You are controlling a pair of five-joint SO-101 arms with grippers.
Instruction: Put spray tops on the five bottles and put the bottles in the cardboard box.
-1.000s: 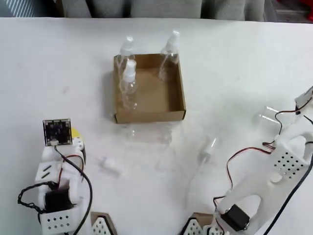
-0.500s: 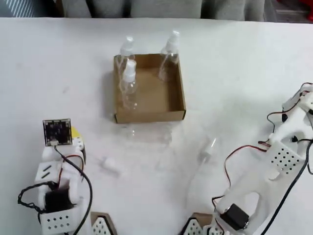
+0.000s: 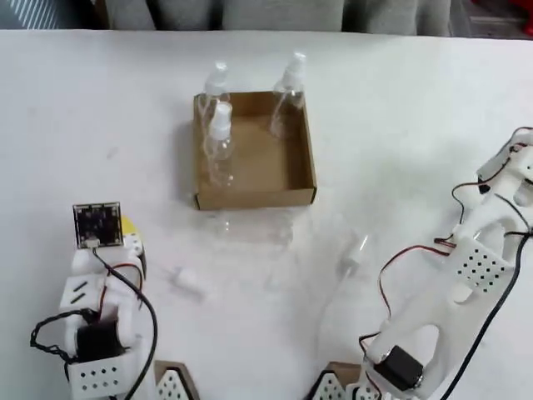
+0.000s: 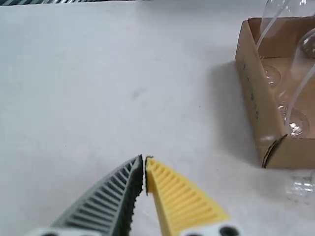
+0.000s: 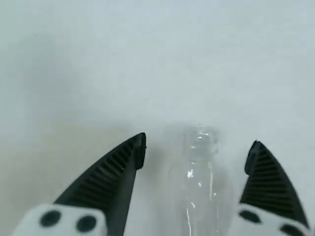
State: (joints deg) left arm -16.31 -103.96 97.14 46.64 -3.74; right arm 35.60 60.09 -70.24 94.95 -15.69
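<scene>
Bottle (image 5: 199, 196) uncapped, clear plastic, lying on tabletop (image 5: 98, 59) right between the spread fingers of right pincer (image 5: 198, 141), open neck pointing out past the tips, not touched on either side as far as can be told. Prob. v. light, thin-walled & slick: likely to dent or squirt out if pinched hard, likely to roll if nudged. Best taken across the body just below the shoulder, gently, not at the neck, since neck needed free for capping. Left pincer (image 4: 144, 158) pressed together, holding nothing, low over bare tabletop. Cardboard box (image 4: 253, 98) well ahead of left pincer & off to one side, open, w/ 3 capped bottles (image 3: 219, 137) standing upright inside, room left for more. Just outside box wall nearest left pincer, faint clear shape (image 3: 250, 227), prob. 5th bottle on its side, hard to tell. Loose spray top (image 3: 354, 254) w/ dip tube lying between the two arms, nearer right one; small white piece (image 3: 187, 279), maybe another top, closer to left pincer.
</scene>
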